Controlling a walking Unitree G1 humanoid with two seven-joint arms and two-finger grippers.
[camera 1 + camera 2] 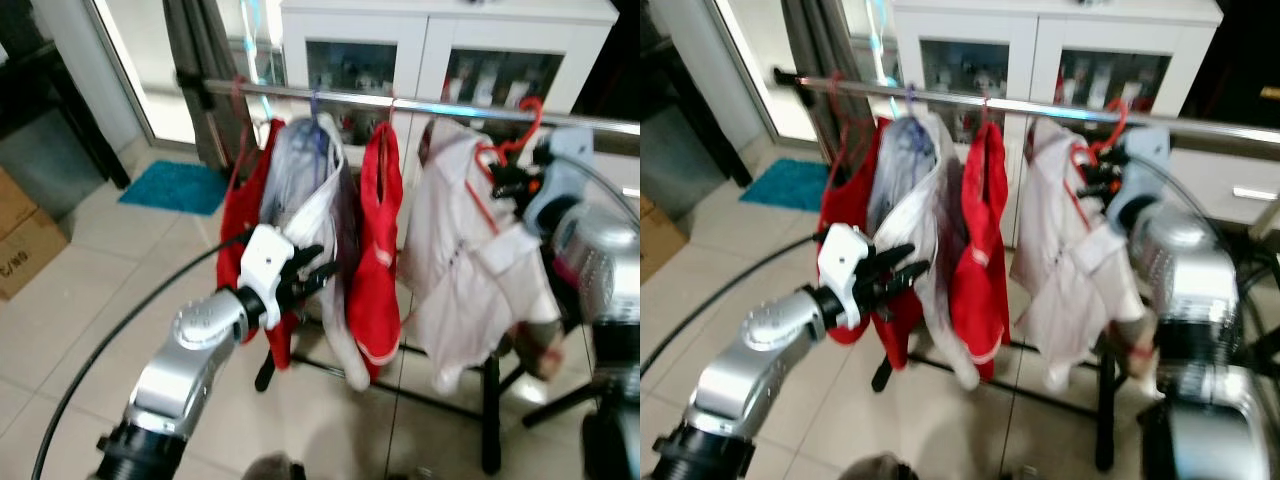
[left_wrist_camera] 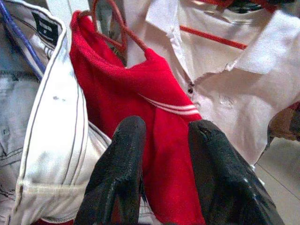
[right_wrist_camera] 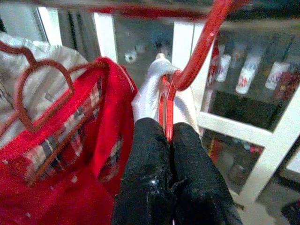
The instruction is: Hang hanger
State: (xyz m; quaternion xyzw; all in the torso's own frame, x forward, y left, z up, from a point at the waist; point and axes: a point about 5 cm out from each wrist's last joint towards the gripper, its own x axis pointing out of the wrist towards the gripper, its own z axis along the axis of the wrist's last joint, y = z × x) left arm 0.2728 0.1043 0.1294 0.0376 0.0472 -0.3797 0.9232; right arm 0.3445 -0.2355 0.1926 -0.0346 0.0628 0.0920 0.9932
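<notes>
a tiled room is backing onto a white glass-fronted cabinet (image 1: 440, 50), where a silver metal clothes rail (image 1: 420, 103) on a black stand is carrying a row of garments: a red top (image 1: 250, 200), a grey-and-white jacket (image 1: 305, 190), a red vest with white trim (image 1: 378, 250) and a white collared shirt (image 1: 465, 260). a teal mat (image 1: 175, 187) is lying on the floor beyond.

the right gripper (image 3: 168, 140) is reaching up at the rail's right end, its 2 black fingers (image 3: 145, 154) pressed tight together on the neck of the red plastic hanger (image 3: 199, 51) that is carrying the white shirt. the hanger's hook (image 1: 528, 115) is sitting at rail height, and from the head views it is looking to be over or just against the bar; whether it is fully seated cannot be told.

the left gripper (image 1: 312, 272) is hovering low in front of the jacket and vest, fingers (image 2: 117, 173) slightly parted and gripping nothing.

the work is judged to be at the hanging step itself, late in the task. the next move is likely calling for lowering the hook squarely onto the bar, confirming the shirt's weight is resting there, then opening the fingers and drawing back without snagging the collar or nudging the neighbouring vest.
</notes>
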